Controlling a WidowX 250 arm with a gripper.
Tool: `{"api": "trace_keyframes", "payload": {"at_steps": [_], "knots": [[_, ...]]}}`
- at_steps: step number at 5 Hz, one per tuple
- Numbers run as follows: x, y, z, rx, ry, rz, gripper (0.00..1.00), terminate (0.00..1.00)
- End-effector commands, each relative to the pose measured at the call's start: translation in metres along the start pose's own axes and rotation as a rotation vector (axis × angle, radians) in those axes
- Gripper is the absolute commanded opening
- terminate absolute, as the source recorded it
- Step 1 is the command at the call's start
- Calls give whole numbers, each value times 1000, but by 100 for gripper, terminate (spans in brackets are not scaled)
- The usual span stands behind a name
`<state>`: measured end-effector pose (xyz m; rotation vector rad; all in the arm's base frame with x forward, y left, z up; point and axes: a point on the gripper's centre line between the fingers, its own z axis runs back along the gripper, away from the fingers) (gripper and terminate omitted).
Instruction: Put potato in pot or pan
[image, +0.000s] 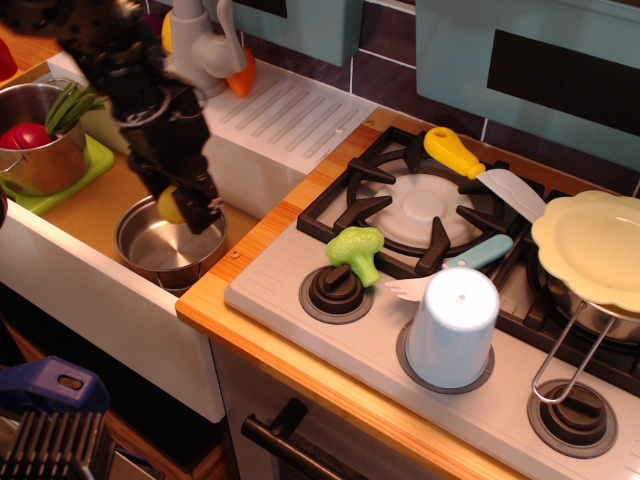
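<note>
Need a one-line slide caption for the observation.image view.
Tool holds the potato over the small pot in the sink.

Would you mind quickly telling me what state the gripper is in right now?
Gripper: closed on the small glossy yellow oval toy potato, held above the shallow round steel pot with loop handles.

Potato (170, 206): small glossy yellow oval, mostly hidden, only a sliver visible. It's held off the surface, directly over the pot, toward its far rim. Pot (170, 243): shallow round shiny steel, loop side handles, upright and nothing visible inside. It sits in the sink recess at the left of the scene, close to the wooden worktop edge.
</note>
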<state>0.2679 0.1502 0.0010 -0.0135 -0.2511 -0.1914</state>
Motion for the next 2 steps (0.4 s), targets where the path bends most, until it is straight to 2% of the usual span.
{"api": "trace_keyframes", "payload": {"at_steps": [1, 2], "knots": [[8, 14, 5, 30, -43, -37, 100, 0], [8, 14, 5, 30, -43, -37, 100, 100]]}}
